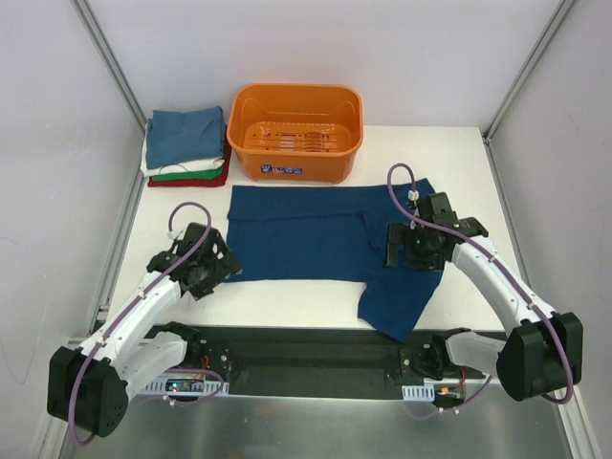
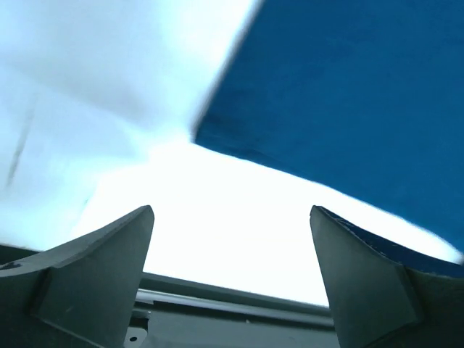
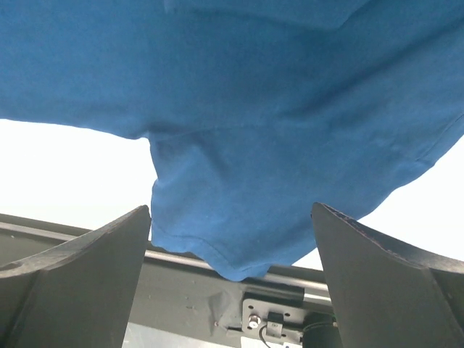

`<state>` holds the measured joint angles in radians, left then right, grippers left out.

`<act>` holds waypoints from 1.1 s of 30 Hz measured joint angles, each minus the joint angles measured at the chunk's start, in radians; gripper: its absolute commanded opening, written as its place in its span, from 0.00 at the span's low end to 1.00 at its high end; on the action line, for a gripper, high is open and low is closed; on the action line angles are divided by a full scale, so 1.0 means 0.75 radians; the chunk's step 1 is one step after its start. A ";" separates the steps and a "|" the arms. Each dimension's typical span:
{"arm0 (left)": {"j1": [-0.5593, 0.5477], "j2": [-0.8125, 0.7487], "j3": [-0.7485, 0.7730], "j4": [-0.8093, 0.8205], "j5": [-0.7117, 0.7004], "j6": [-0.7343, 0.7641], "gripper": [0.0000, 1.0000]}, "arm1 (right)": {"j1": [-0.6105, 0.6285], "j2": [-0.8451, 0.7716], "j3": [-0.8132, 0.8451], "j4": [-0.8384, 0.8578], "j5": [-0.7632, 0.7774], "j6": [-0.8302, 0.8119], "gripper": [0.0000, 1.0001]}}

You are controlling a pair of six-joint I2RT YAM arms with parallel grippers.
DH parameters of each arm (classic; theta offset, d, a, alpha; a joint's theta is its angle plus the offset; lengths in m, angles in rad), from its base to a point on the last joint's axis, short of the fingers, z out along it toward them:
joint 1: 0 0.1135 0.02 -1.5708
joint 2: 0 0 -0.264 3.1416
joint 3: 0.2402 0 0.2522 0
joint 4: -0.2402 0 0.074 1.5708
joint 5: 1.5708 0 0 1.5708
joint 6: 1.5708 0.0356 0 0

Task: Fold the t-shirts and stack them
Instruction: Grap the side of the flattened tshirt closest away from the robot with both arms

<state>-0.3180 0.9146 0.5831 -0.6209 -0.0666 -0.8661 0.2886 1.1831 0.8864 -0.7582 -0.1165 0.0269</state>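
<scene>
A dark navy-blue t-shirt [image 1: 306,234] lies partly folded on the white table, one sleeve [image 1: 397,306] reaching over the near edge. My left gripper [image 1: 222,268] is open and empty at the shirt's near-left corner. In the left wrist view the gripper [image 2: 232,217] is over bare table, and the cloth [image 2: 348,94] is at upper right and by the right finger. My right gripper [image 1: 397,247] is open over the shirt's right part. In the right wrist view the gripper [image 3: 232,217] has the sleeve [image 3: 239,181] between its fingers, ungripped. Folded tees [image 1: 186,143], teal-blue on top, are stacked at the back left.
An orange plastic basket [image 1: 296,129] stands at the back centre, next to the stack. The black arm mounting rail [image 1: 316,359] runs along the table's near edge. Frame posts stand at both back corners.
</scene>
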 measured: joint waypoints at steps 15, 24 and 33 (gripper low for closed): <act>0.110 0.284 -0.058 0.210 -0.026 -0.083 0.33 | 0.038 -0.001 -0.021 0.018 0.045 0.050 0.97; 0.112 0.385 -0.054 0.317 -0.017 -0.082 0.29 | 0.039 -0.001 -0.021 0.007 0.057 0.055 0.97; 0.112 0.450 -0.035 0.410 -0.012 -0.071 0.00 | 0.069 -0.007 -0.021 -0.072 0.057 0.053 0.98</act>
<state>-0.2337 1.2522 0.5568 -0.3130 -0.0753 -0.9195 0.3405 1.1778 0.8703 -0.8124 -0.0738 0.0666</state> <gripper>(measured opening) 0.018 0.969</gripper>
